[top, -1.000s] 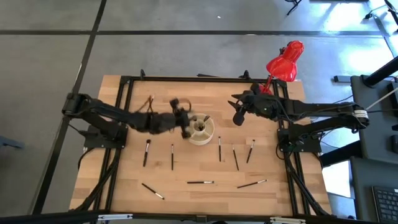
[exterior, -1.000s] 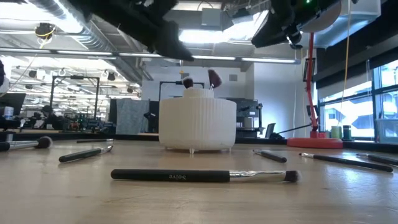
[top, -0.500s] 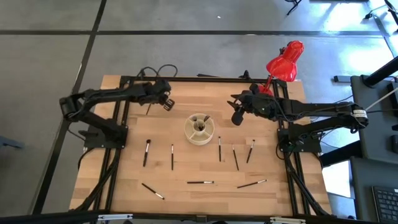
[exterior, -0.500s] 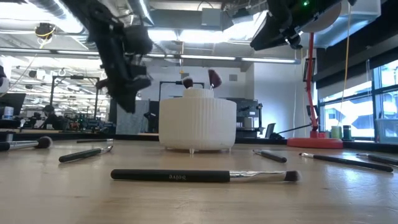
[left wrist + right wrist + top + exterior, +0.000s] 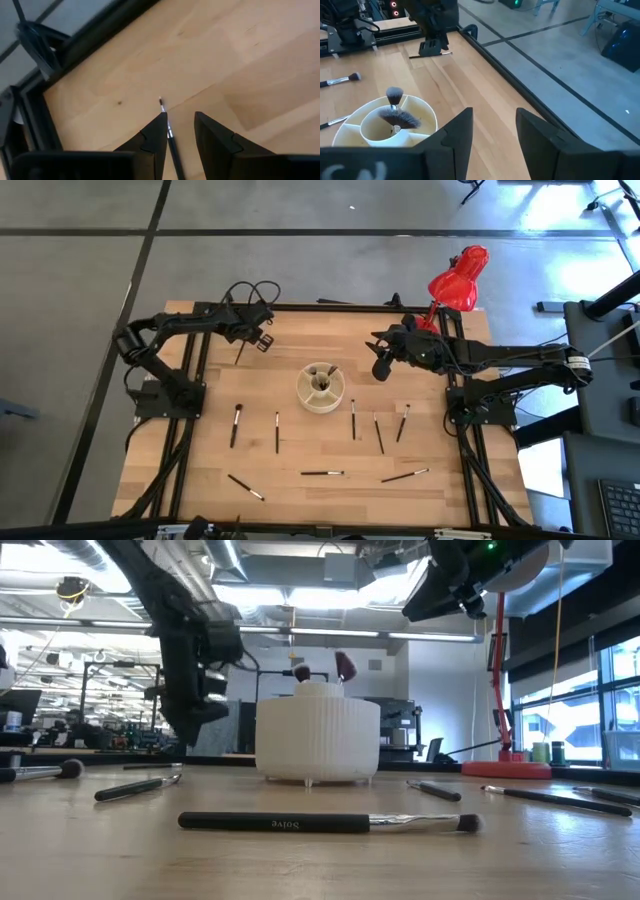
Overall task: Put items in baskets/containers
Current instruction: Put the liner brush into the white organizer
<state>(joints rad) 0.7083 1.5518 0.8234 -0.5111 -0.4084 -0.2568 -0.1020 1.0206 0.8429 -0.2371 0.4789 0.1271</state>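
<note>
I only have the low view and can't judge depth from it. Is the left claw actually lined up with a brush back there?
Observer: Yes. From above, the left claw is near the table's far left corner, beside a lone thin brush.
Operator: Gripped?
Observer: Not yet. The left wrist view shows that brush lying on the wood between open fingers.
Operator: And the right claw?
Observer: The right claw hovers open and empty, just right of the container.

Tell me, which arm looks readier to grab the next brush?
Probably the left. Its end effector is open right over a thin brush on the table's far left part. The right end effector hangs open in the air near the bowl, with no loose brush under it.
</note>
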